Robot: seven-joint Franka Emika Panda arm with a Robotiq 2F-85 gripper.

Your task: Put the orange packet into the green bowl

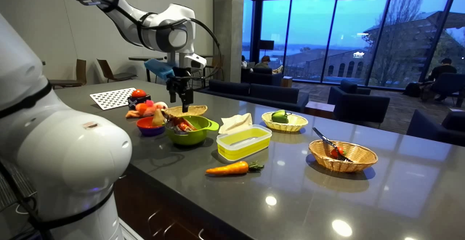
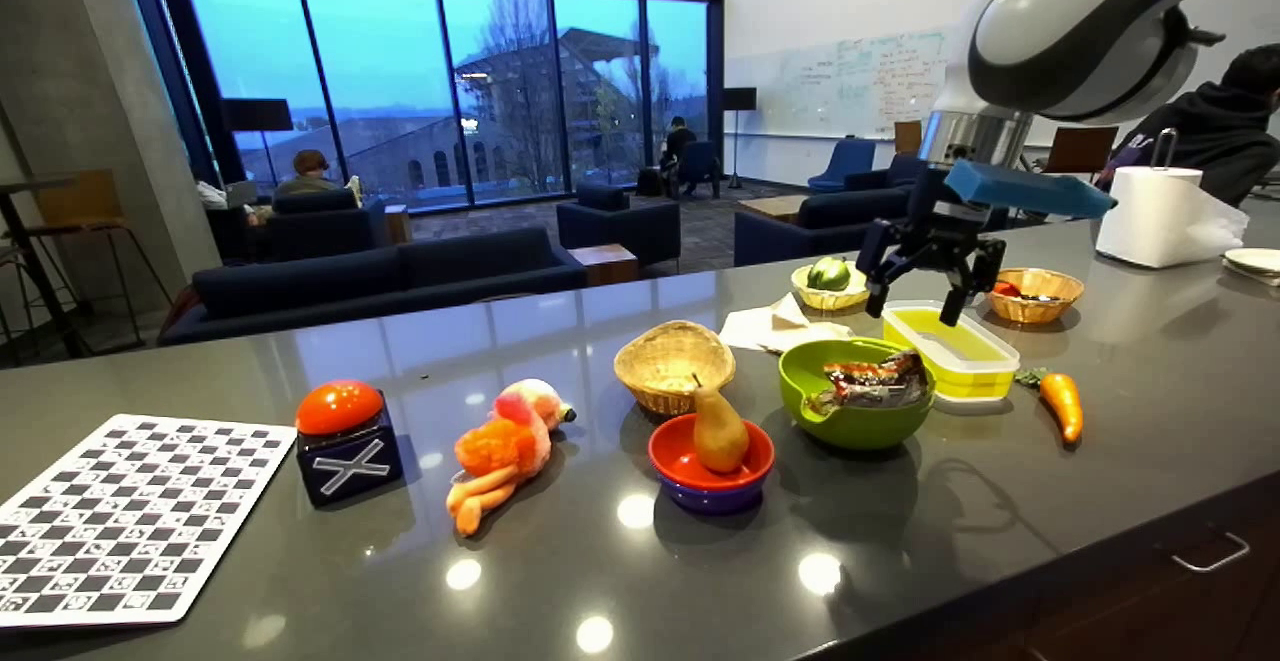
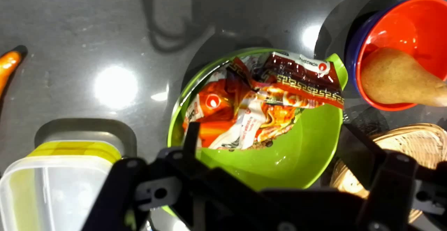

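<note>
The green bowl point(image 1: 187, 139) stands on the dark counter; it also shows in an exterior view point(image 2: 850, 431) and in the wrist view point(image 3: 300, 164). The orange packet point(image 3: 216, 119) lies crumpled inside it, against one side, with a dark red-brown printed end resting up on the rim. I cannot tell whether this is one packet or two overlapping. It also shows in both exterior views point(image 1: 184, 124) point(image 2: 880, 381). My gripper point(image 2: 912, 311) is open and empty above the bowl, fingers apart, also seen in an exterior view point(image 1: 180, 104) and the wrist view point(image 3: 269, 128).
A yellow-green container point(image 1: 243, 143) and a carrot point(image 2: 1062, 406) lie on one side of the bowl. A red bowl with a pear point(image 2: 722, 431) and a wicker basket point(image 2: 675, 366) stand on the other. A plush bird point(image 2: 510, 441) and red button box point(image 2: 345, 441) lie farther off.
</note>
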